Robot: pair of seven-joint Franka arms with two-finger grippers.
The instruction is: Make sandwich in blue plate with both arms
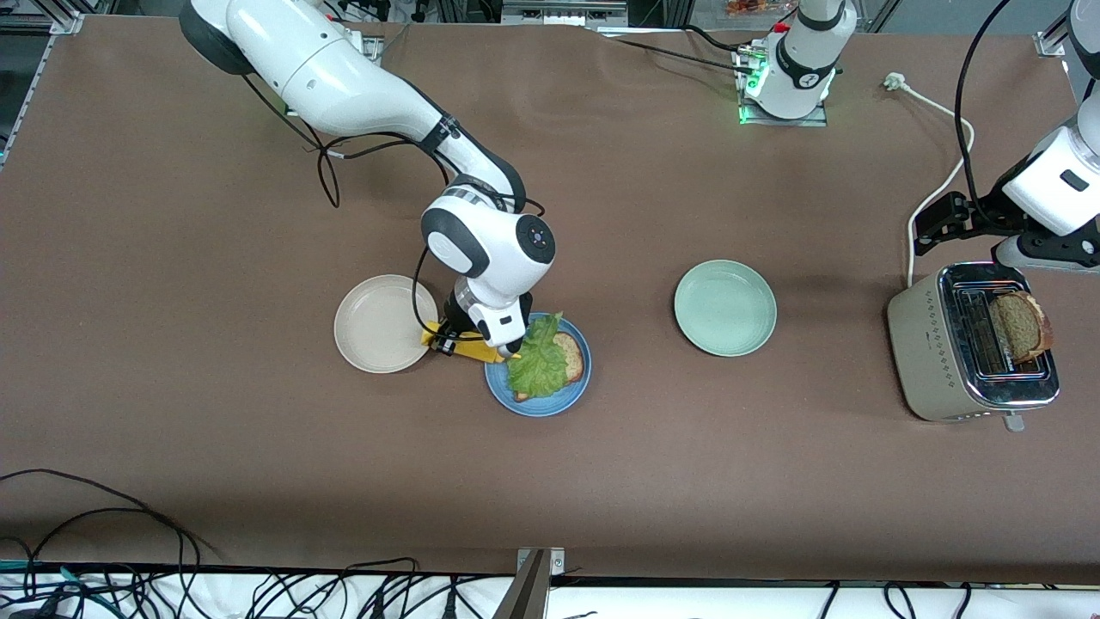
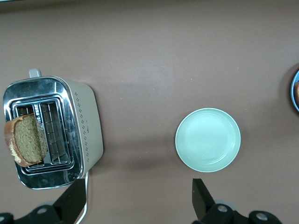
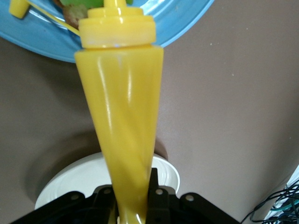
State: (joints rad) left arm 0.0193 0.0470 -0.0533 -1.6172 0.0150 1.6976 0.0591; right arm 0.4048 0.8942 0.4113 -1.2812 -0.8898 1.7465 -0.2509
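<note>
Right gripper (image 1: 464, 342) clenched on soft yellow bottle (image 3: 122, 126), nozzle at lettuce (image 1: 537, 361) on blue plate (image 1: 540, 404). Bottle likely squashy, slick: hold mid-body. Left gripper (image 2: 140, 198) released, waiting over toaster (image 2: 51, 133); crumbly slice (image 2: 25, 140) wants edge pinch.

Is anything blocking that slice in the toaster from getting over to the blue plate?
Partly. The bread slice stands free in the toaster, and the pale green plate sits aside from the route. But over the blue plate, the right gripper holds a yellow squeeze bottle beside the lettuce.
</note>
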